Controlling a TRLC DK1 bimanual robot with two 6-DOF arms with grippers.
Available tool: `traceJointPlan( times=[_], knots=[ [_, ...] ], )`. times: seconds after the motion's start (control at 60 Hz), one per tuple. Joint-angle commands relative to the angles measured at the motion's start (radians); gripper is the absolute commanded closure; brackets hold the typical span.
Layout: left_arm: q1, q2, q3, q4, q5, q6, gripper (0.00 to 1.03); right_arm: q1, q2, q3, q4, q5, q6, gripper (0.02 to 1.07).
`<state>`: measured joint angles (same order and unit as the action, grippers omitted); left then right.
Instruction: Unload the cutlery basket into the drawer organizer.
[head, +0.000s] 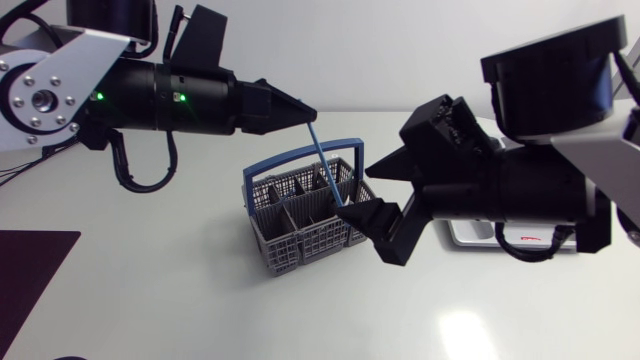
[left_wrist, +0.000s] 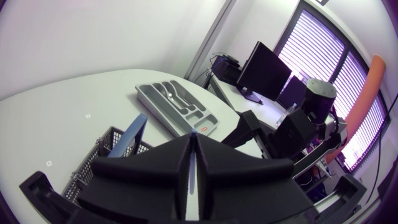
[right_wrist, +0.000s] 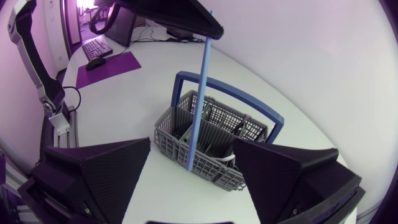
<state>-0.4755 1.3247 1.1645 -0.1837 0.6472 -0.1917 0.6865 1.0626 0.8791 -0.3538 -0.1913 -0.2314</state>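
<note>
The left hand (left_wrist: 193, 140) is clamped on a thin blue utensil (head: 328, 165), its two fingers pressed together on the upper end. From that grip the utensil hangs down and slants toward the right hand (head: 357, 192). Its long axis is steep rather than flat, with the upper end in the left hand and the lower end down at the grey basket (head: 300, 225). The basket stands on the white counter (head: 200, 300), below and ahead of the left hand and just in front of the right hand. The right hand's fingers stand wide apart with nothing gripped, and the utensil's lower end lies close beside one of them.

The left wrist view shows only a short blue strip in the seam between the pressed fingers. It alone shows the whole drawer organizer (left_wrist: 177, 106), well ahead of the left hand and past the basket, with a piece of cutlery lying in one compartment. The right wrist view shows the utensil's full length, from the left hand above down to the basket's near wall, ahead of the right hand's spread fingers. Whether the lower end is clear of the basket I cannot tell. In the head view the organizer is mostly hidden under the right arm.
</note>
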Motion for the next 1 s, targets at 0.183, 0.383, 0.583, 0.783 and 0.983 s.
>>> traceJointPlan(
  times=[0.183,0.383,0.583,0.783,0.983],
  knots=[
    [-0.045,0.039,0.072,-0.008,0.016,-0.045,1.0,-0.031,0.137,0.067,0.024,-0.013,0.02,0.26],
    [-0.037,0.05,0.073,-0.01,0.016,-0.045,1.0,-0.039,0.142,0.049,0.07,-0.011,0.021,0.78],
    [-0.028,0.067,0.083,-0.034,0.016,-0.045,0.9,-0.031,0.152,0.044,0.07,-0.023,0.017,1.02],
    [-0.015,0.064,0.103,-0.045,0.017,-0.045,0.65,-0.027,0.16,0.023,0.053,-0.045,0.007,1.02],
    [0.072,0.045,0.202,-0.063,0.017,-0.045,0.38,-0.051,0.1,-0.022,0.015,-0.046,0.001,1.02]
  ],
)
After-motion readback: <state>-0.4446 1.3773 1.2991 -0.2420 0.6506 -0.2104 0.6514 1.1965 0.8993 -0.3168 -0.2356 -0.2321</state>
